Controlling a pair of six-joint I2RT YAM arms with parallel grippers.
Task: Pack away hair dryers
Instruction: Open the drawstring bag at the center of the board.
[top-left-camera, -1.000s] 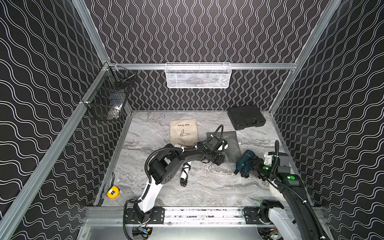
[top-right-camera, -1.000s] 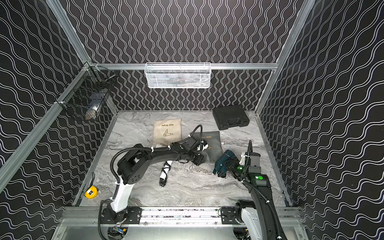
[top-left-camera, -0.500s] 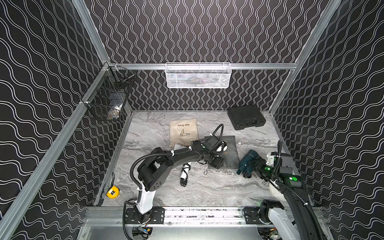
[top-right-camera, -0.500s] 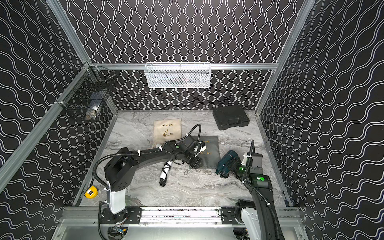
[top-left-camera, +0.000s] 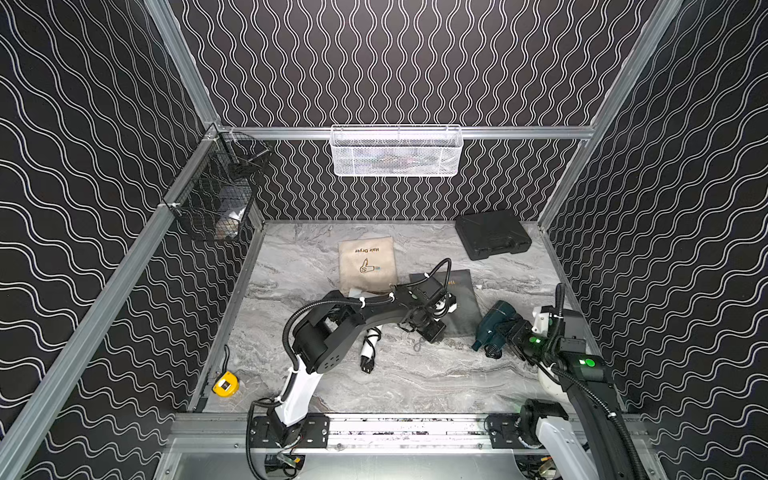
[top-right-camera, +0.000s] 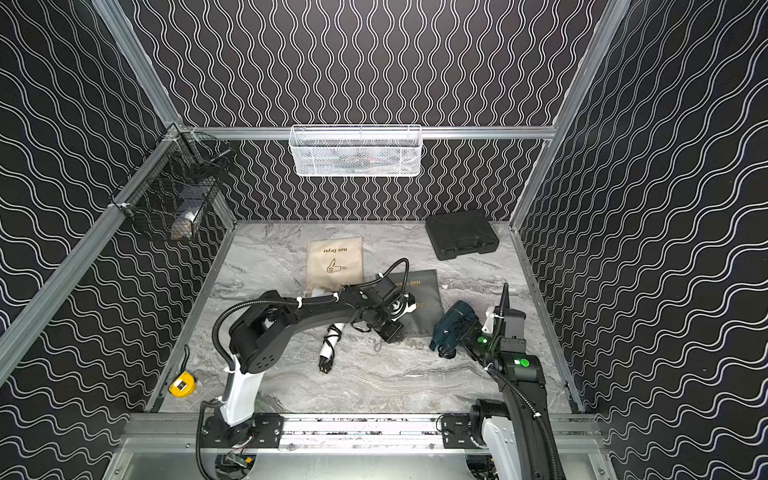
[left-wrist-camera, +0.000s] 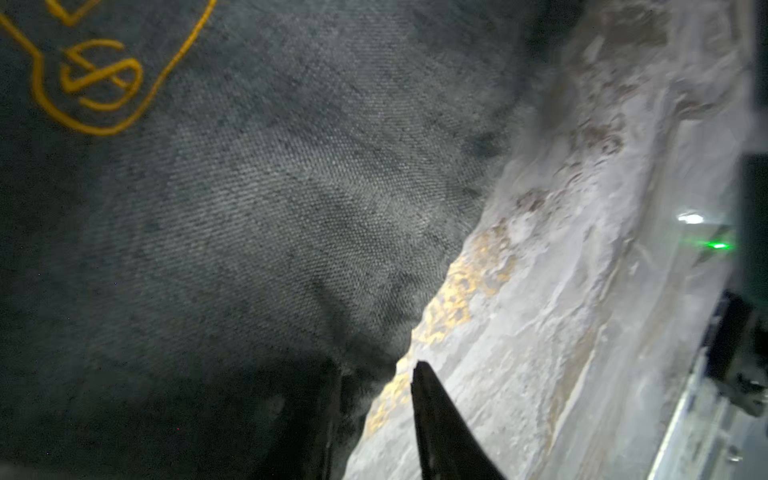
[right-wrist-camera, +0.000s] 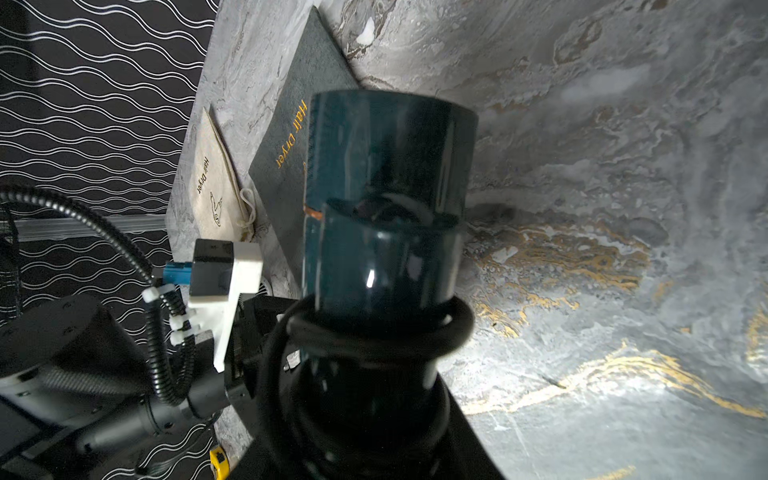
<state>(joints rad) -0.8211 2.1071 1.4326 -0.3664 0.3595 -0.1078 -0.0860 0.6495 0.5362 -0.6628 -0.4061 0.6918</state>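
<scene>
The dark teal hair dryer (top-left-camera: 496, 326) (top-right-camera: 451, 328) is at the right, just off the table, with its dark cord wound round the handle. My right gripper (top-left-camera: 515, 336) (right-wrist-camera: 365, 415) is shut on that handle, and the barrel (right-wrist-camera: 386, 187) points away from the wrist camera. The white hair dryer (top-left-camera: 371, 345) (top-right-camera: 332, 345) lies under my left forearm, mostly hidden, with its plug toward the front. My left gripper (top-left-camera: 432, 328) (left-wrist-camera: 374, 374) is at the near edge of the grey pouch (top-left-camera: 461, 299) (left-wrist-camera: 291, 187). Its fingers straddle the cloth edge with a gap between them.
A beige "Hair Dryer" pouch (top-left-camera: 365, 266) lies flat behind the left arm. A black hard case (top-left-camera: 492, 235) sits at the back right. A white mesh basket (top-left-camera: 395, 151) hangs on the back wall and a black wire basket (top-left-camera: 216, 195) on the left wall. A yellow tape measure (top-left-camera: 225, 384) lies front left.
My left arm's elbow swung out and back, and its gripper shifted slightly toward the grey pouch's near edge. The right gripper and the teal dryer stayed almost still.
</scene>
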